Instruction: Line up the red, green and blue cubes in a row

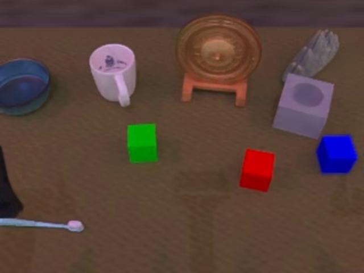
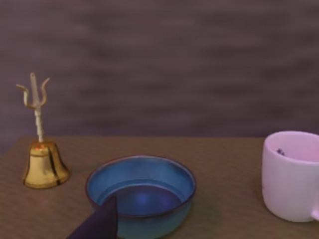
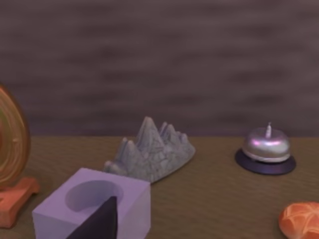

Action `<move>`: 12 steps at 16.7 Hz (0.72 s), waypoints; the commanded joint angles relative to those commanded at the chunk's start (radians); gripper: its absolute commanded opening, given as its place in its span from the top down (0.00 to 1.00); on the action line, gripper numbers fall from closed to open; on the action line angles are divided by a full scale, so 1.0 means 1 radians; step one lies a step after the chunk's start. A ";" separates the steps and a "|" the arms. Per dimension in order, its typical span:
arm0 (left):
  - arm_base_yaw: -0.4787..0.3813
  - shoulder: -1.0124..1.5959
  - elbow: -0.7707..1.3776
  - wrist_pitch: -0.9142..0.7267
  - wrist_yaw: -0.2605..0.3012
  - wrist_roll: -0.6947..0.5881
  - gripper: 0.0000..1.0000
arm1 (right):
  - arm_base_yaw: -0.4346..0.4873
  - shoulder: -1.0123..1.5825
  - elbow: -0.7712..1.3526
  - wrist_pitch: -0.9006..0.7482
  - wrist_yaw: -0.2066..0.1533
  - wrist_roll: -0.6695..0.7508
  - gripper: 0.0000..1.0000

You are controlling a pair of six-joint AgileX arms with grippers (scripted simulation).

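Observation:
Three small cubes lie apart on the brown table in the top view. The green cube (image 1: 142, 143) is left of centre, the red cube (image 1: 257, 169) is right of centre and nearer the front, and the blue cube (image 1: 336, 153) is near the right edge. My left arm (image 1: 8, 190) shows as a dark shape at the table's left edge, far from every cube. Only a dark part of my left gripper (image 2: 99, 224) shows in its wrist view, and likewise of my right gripper (image 3: 99, 223). The right arm is outside the top view. Neither wrist view shows a cube.
A pale lilac block (image 1: 303, 105) with a round hollow stands just behind the blue cube. Along the back are a blue bowl (image 1: 23, 85), a white mug (image 1: 114, 72), an orange disc on a stand (image 1: 219, 57) and a grey rock (image 1: 313, 54). A toothbrush (image 1: 42, 224) lies front left.

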 joint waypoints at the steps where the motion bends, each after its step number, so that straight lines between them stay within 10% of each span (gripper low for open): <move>1: 0.000 0.000 0.000 0.000 0.000 0.000 0.00 | 0.000 0.000 0.000 0.000 0.000 0.000 0.00; 12: 0.000 0.000 0.000 0.000 0.000 0.000 0.00 | 0.161 0.576 0.494 -0.328 -0.002 -0.240 0.00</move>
